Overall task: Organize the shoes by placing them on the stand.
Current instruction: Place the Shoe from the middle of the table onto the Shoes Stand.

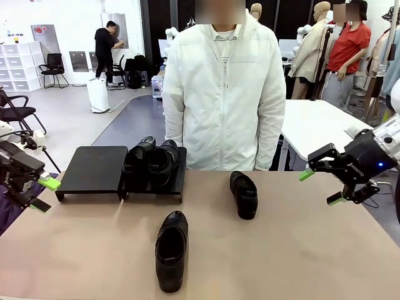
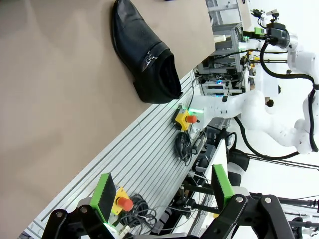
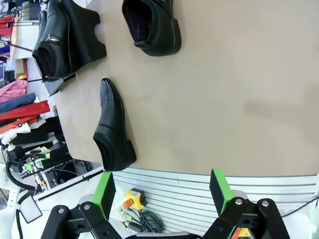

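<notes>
The black stand sits at the table's far left. Its left panel is bare, and two black shoes stand side by side on its right panel. A third shoe lies on the table near the front middle, toe away from me. The fourth shoe lies right of centre, close to the person. My left gripper hangs open at the left edge, beside the stand. My right gripper hovers open off the right edge. In the left wrist view my open left gripper is short of the front shoe. In the right wrist view my open right gripper faces the front shoe, the right-hand shoe and the pair on the stand.
A person in a white jacket stands at the far side, right behind the stand and shoes. The table's ribbed metal front rail carries yellow stop buttons. A white table stands at the back right.
</notes>
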You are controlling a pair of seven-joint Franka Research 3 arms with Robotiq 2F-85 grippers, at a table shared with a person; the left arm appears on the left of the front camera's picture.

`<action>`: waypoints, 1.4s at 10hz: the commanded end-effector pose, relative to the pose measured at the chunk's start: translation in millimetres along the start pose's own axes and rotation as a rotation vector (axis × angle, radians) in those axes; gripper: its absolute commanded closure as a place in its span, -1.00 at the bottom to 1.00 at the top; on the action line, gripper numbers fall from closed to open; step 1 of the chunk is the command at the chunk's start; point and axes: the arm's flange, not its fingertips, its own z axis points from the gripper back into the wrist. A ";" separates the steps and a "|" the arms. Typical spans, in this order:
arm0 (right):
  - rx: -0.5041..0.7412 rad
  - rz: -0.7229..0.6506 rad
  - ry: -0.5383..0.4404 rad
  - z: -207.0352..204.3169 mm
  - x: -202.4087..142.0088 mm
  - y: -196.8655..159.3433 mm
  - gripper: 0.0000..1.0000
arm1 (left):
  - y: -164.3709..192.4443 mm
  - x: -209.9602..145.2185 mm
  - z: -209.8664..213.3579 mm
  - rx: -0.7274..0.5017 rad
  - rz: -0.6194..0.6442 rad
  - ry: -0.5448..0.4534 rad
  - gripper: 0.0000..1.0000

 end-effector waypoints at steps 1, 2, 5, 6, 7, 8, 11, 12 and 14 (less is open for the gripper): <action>0.010 -0.023 0.001 1.7 -1.5 3.2 -1.00 | 0.0 0.0 0.0 0.000 0.000 0.000 -1.00; 0.010 -0.023 0.001 1.7 -1.5 3.2 -1.00 | -39.7 9.7 -21.4 0.129 0.087 -0.042 -1.00; 0.010 -0.023 0.001 1.7 -1.5 3.2 -1.00 | -144.1 60.8 -154.0 0.506 0.164 0.155 -1.00; 0.010 -0.023 0.001 1.7 -1.5 3.2 -1.00 | -171.6 75.6 -211.0 0.612 0.181 0.172 -1.00; 0.010 -0.023 0.001 1.7 -1.5 3.2 -1.00 | -190.3 80.8 -254.2 0.652 0.225 0.155 -1.00; 0.010 -0.023 0.001 1.7 -1.5 3.2 -1.00 | -203.5 78.8 -291.0 0.677 0.251 0.113 -1.00; 0.010 -0.023 0.001 1.7 -1.5 3.2 -1.00 | -216.4 55.0 -324.1 0.662 0.223 0.097 -1.00; 0.010 -0.023 0.001 1.7 -1.5 3.2 -1.00 | -216.4 55.0 -324.1 0.662 0.223 0.097 -1.00; 0.010 -0.023 0.001 1.7 -1.5 3.2 -1.00 | -216.4 55.0 -324.1 0.662 0.223 0.097 -1.00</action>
